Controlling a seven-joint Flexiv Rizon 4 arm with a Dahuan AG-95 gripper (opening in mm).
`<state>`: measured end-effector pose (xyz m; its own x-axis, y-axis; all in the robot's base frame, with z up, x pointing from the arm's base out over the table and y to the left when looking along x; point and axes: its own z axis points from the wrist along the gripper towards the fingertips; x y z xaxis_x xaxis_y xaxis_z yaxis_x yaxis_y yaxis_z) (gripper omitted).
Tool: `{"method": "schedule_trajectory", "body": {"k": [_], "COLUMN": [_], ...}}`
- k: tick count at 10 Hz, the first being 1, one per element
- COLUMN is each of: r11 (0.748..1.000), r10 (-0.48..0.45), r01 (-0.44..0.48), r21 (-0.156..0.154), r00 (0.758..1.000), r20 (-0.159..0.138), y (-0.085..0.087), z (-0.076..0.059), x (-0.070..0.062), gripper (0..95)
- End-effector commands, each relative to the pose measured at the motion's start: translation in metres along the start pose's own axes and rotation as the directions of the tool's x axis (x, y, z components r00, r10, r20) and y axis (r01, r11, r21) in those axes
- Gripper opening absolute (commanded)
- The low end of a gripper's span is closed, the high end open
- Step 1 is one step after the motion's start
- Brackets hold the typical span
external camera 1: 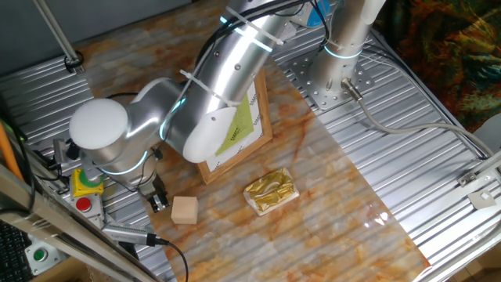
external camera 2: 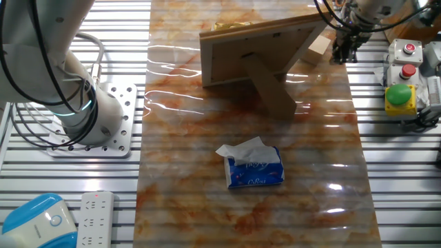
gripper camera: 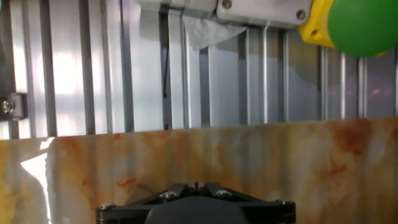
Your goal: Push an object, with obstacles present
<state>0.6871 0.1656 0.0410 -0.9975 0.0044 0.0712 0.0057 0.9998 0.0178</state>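
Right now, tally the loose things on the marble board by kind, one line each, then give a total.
Wooden block: 1
Picture frame: 1
Gold foil packet: 1
Tissue pack: 1
Total: 4

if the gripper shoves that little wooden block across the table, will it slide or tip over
The wooden block will probably slide: it looks squat and flat-faced, lying on a glossy marbled tabletop. It seems stiff and light. An off-centre push from the gripper might spin it toward the gold foil packet.
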Motion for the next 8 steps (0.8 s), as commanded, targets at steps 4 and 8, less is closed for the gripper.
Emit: {"method": "schedule_trajectory", "body": {"k": [4,8], "r11": [0.999,0.999], "r10": [-0.039,-0.036], "r01": [0.039,0.036], "r21": [0.011,0.009], "r00": [0.999,0.999], "r20": [-0.015,-0.037], "y": [-0.009,-0.010], "z": [-0.010,-0.022], "x": [-0.004,-0.005], "gripper": [0.0,0.0]}}
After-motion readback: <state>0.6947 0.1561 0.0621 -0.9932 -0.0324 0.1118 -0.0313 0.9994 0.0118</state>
